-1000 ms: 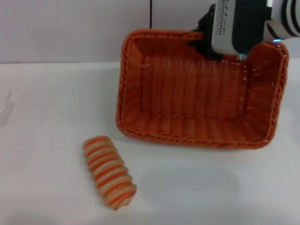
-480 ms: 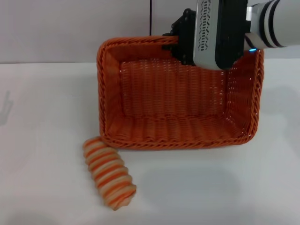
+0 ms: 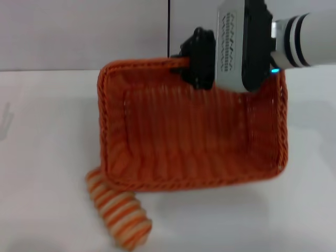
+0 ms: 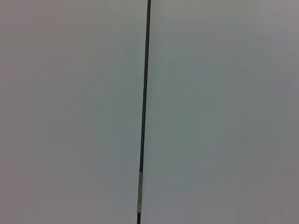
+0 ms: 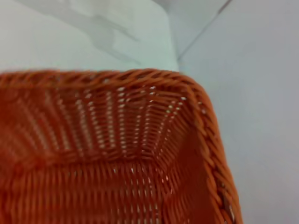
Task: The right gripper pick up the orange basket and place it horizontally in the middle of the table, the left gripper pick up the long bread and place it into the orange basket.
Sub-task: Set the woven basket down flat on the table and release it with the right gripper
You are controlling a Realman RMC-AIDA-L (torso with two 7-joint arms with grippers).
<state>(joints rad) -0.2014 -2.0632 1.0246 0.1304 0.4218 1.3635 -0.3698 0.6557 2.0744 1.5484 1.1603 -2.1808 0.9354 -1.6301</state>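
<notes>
Orange basket (image 3: pixel 178 136) hides long bread (image 3: pixel 118 212) end.

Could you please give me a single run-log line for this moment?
phase: basket transfer | right gripper: clamped on far rim of orange basket | basket near corner overlaps long bread | left gripper: out of view

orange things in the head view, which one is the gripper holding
The orange basket: the right gripper clamps its far rim. The striped long bread lies free on the table, partly behind the basket's near corner.
</notes>
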